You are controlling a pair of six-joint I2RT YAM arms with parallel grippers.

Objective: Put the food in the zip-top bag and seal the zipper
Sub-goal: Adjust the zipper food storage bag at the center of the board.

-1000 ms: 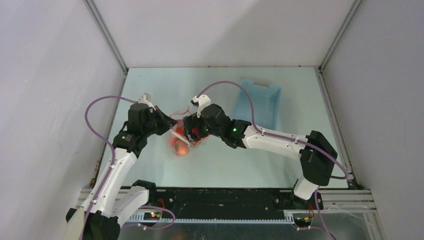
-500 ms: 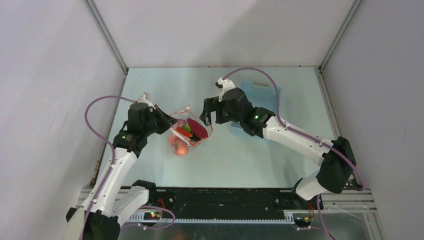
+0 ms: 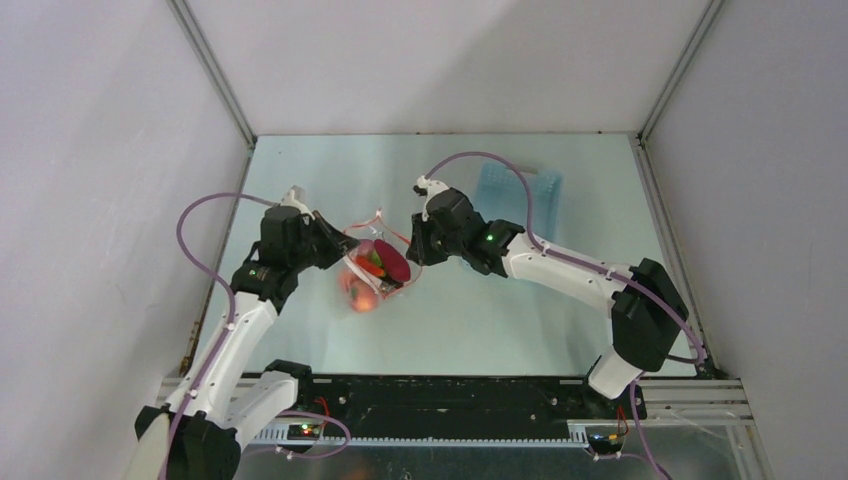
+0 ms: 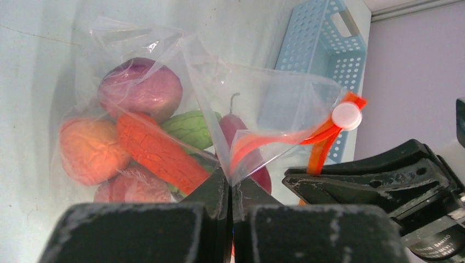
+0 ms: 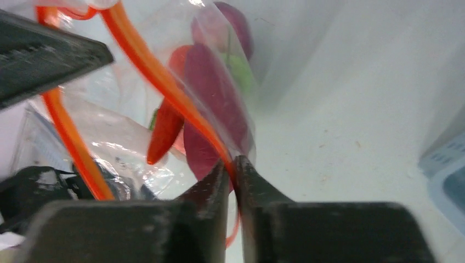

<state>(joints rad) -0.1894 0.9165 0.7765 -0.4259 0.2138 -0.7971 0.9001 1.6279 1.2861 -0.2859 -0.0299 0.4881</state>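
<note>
Sealing stage, by the look of it: food [image 4: 156, 153] all inside the zip-top bag [image 4: 274, 93], none seen loose on the table [image 3: 470, 330]. Bag held between both arms, apparently lifted off the surface, over the middle of the table and nearer its left edge than its right. Light-blue basket [image 3: 520, 185] well apart, toward the far edge and right of centre. Left gripper [image 4: 230, 189] closed fully, pinching a fold of clear film at the bag's mouth, nothing else between the jaws. Right gripper [image 5: 231, 164] closed to a narrow slit on the zipper [image 5: 164, 87], the orange strip passing straight between the fingertips, purple and red pieces pressing the film just behind. Mouth gaping, the orange halves spread apart in a loop, with a small white round tab [image 4: 346, 116] on the strip. Next move, most likely: hold the left pinch firm as an anchor, draw the mouth taut, then run the right pinch along the strip to press the halves together. Risks: film slipping from either pinch, or the food's weight pulling the mouth crooked and leaving a gap.
</note>
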